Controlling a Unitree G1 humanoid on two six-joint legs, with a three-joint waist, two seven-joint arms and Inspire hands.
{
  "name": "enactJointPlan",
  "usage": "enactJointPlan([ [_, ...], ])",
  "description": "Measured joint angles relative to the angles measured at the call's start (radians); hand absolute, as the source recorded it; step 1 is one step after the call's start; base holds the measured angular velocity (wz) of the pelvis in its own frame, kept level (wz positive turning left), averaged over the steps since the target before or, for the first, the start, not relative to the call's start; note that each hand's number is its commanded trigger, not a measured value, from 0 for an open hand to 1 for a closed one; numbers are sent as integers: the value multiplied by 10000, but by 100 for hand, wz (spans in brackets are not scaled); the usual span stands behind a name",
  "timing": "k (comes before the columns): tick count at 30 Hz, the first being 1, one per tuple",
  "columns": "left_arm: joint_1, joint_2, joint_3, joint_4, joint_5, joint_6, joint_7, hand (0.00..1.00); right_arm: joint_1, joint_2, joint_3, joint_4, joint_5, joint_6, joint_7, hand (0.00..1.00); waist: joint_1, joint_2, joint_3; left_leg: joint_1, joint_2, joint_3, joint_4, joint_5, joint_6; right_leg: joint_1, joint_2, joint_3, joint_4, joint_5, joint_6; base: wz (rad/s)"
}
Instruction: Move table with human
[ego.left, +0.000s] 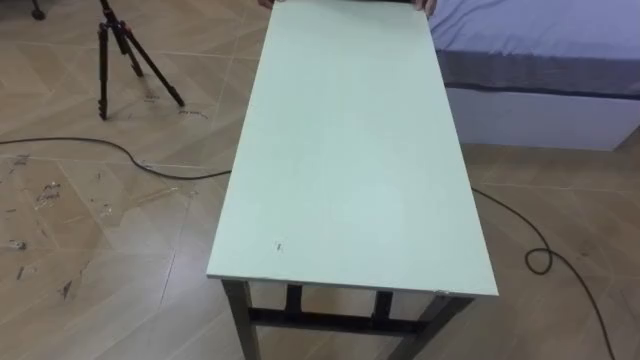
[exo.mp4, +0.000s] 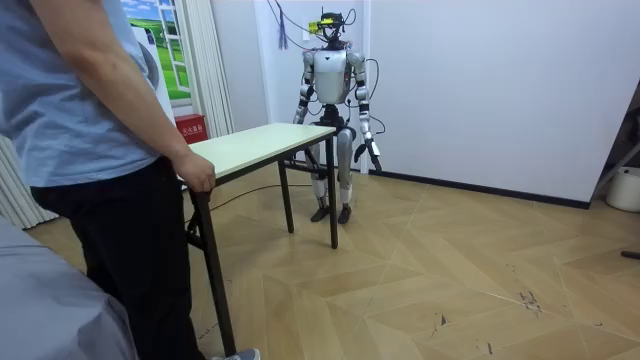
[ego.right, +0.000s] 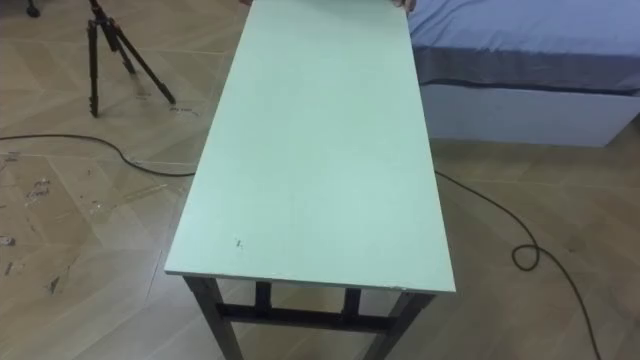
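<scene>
A long table with a pale green top (ego.left: 350, 150) and black legs stands lengthwise in front of me, its near short edge low in my view. At its far end a person's fingertips (ego.left: 428, 5) rest on the edge. In the room view the person stands at the view's left, one hand (exo.mp4: 197, 172) curled on the end of the table (exo.mp4: 260, 140). I stand upright at the other end. My left hand (exo.mp4: 373, 152) hangs at my side, away from the table. My right hand (exo.mp4: 299, 118) hangs just behind the tabletop's far corner.
A black tripod (ego.left: 120, 50) stands on the wooden floor left of the table. A bed (ego.left: 540, 60) with a grey-blue cover lies to the right of the far end. Dark cables (ego.left: 540, 255) trail across the floor on both sides. A white wall stands behind me.
</scene>
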Motion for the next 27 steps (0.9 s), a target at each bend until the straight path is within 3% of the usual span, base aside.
enactJointPlan([
  [13, 12, -3, 1, 222, -994, 8, -758, 0, 9, -10, 115, -11, 69, -51, 224, 0, -1, 12, -3, -22, 1, -11, 6, 0, 0, -22, -5, -6, -2, 0, 0, 0],
  [27, -120, 9, -17, 578, -2585, 482, -3119, 0, -2, -53, 106, 35, 831, 54, 1122, 0, 5, 191, -26, -37, 0, -26, 25, 0, 0, -23, -18, -32, -1, 0, 0, 0],
])
